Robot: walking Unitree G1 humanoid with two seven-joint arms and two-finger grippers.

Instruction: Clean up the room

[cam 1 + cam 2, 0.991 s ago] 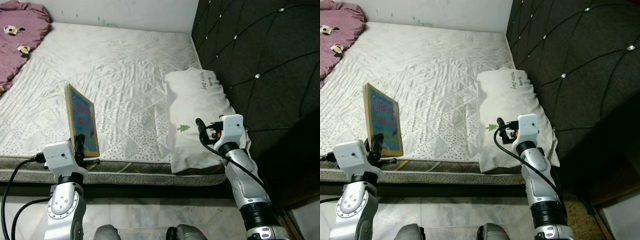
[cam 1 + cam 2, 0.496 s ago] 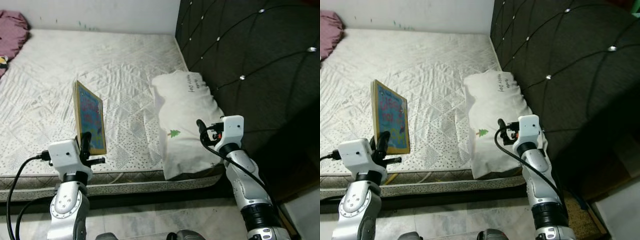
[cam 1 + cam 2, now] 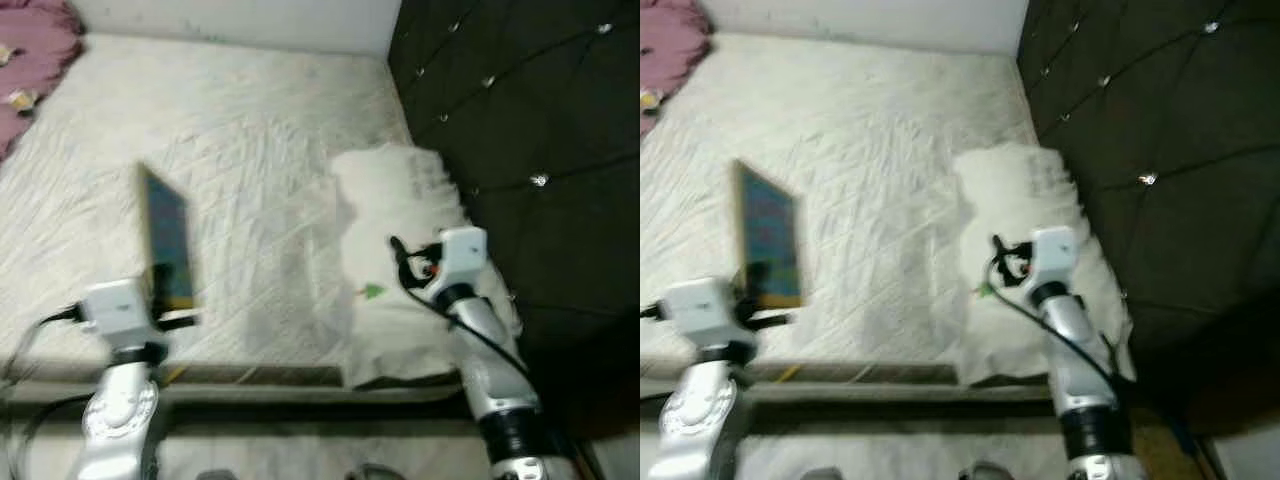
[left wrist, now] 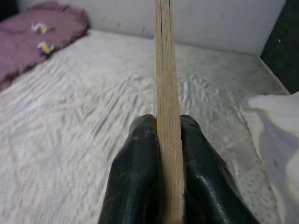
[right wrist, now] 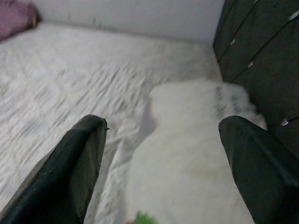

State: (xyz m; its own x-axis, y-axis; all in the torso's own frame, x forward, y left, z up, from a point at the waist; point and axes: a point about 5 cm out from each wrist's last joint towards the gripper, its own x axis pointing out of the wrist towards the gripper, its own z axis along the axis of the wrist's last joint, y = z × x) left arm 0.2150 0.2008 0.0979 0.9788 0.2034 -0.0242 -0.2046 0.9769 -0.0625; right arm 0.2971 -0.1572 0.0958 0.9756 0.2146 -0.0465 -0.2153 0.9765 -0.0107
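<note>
Blurred cover: book (image 3: 165,240) artwork unreadable.
Left gripper (image 4: 161,140): clamped on book's edge.
Right gripper (image 5: 163,154): spread wide, empty, above pillow (image 3: 410,250).

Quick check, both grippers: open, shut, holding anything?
Left gripper: shut on the book, held upright on edge over the bed.
Right gripper: open, holding nothing, above the pillow.

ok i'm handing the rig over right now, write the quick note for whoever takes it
Left gripper: shut on the book, held upright on edge above the near part of the mattress.
Right gripper: open, holding nothing, raised over the white pillow by the dark headboard.
Purple blanket lies at the bed's far left corner.
Done: book picked up.
Left: put the book away; the pillow and blanket may still need tidying.
</note>
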